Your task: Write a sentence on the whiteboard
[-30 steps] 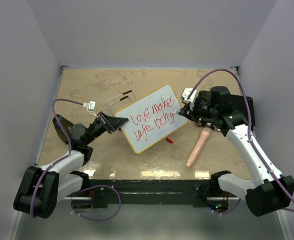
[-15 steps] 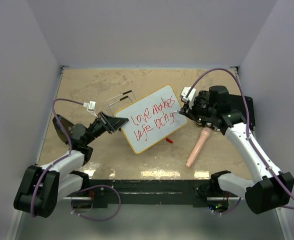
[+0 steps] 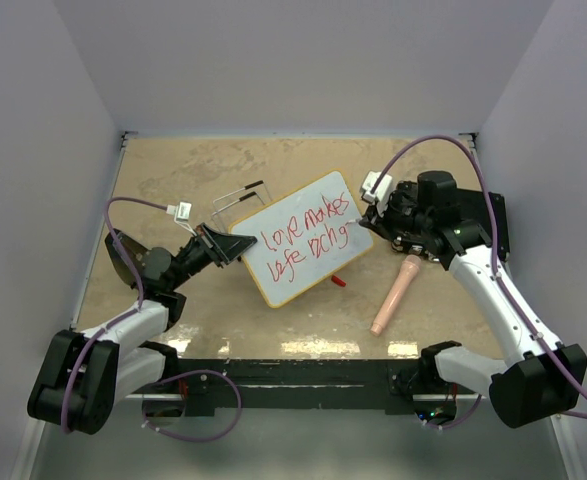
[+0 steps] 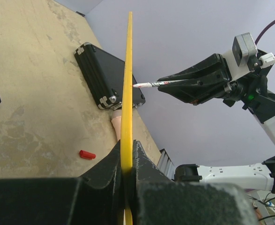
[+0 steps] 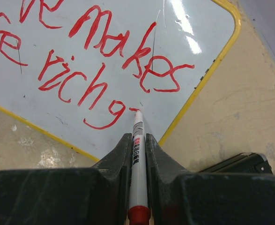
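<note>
The whiteboard (image 3: pixel 308 268) with a yellow rim is held tilted in mid-table. My left gripper (image 3: pixel 229 246) is shut on its left edge; the left wrist view shows the rim (image 4: pixel 127 93) edge-on between the jaws. The sentence (image 3: pixel 303 233) in red reads roughly "love makes life rich" with a "g"-like stroke after it, also in the right wrist view (image 5: pixel 95 61). My right gripper (image 3: pixel 373 218) is shut on a white marker (image 5: pixel 138 140) with a red end. Its tip touches the board at a short red stroke right of the last word.
A red marker cap (image 3: pixel 339 281) lies on the table just below the board. A pink handle-shaped object (image 3: pixel 395 294) lies to the right. A black case (image 4: pixel 107 75) sits behind the right arm. Thin metal wire stands (image 3: pixel 241 195) lie behind the board.
The right gripper has shifted slightly left and up with the marker, adding a short stroke after the last word. The left arm and board have stayed still.
</note>
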`<state>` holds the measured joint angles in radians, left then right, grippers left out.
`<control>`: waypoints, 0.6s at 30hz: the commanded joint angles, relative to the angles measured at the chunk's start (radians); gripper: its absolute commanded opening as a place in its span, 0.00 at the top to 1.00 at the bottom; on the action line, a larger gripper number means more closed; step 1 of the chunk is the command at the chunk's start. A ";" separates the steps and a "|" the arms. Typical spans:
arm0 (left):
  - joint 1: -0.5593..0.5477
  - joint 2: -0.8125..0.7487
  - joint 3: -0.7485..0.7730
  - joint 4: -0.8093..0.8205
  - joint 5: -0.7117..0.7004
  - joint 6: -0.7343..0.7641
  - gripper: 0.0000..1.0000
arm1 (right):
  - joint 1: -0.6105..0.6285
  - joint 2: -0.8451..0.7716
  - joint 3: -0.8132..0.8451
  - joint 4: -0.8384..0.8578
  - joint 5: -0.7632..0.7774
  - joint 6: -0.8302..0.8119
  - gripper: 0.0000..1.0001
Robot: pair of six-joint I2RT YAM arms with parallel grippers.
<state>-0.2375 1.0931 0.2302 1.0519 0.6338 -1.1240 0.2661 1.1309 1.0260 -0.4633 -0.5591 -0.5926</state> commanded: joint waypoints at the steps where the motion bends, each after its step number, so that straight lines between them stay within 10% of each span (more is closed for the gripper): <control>1: -0.006 -0.012 0.015 0.161 0.004 -0.025 1.00 | -0.004 -0.017 0.002 -0.041 -0.008 -0.048 1.00; 18: -0.006 -0.004 0.024 0.157 0.004 -0.023 1.00 | -0.002 0.024 0.043 -0.022 -0.078 -0.036 1.00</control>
<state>-0.2375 1.1000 0.2302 1.0523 0.6346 -1.1233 0.2661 1.1419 1.0275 -0.5293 -0.6159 -0.6533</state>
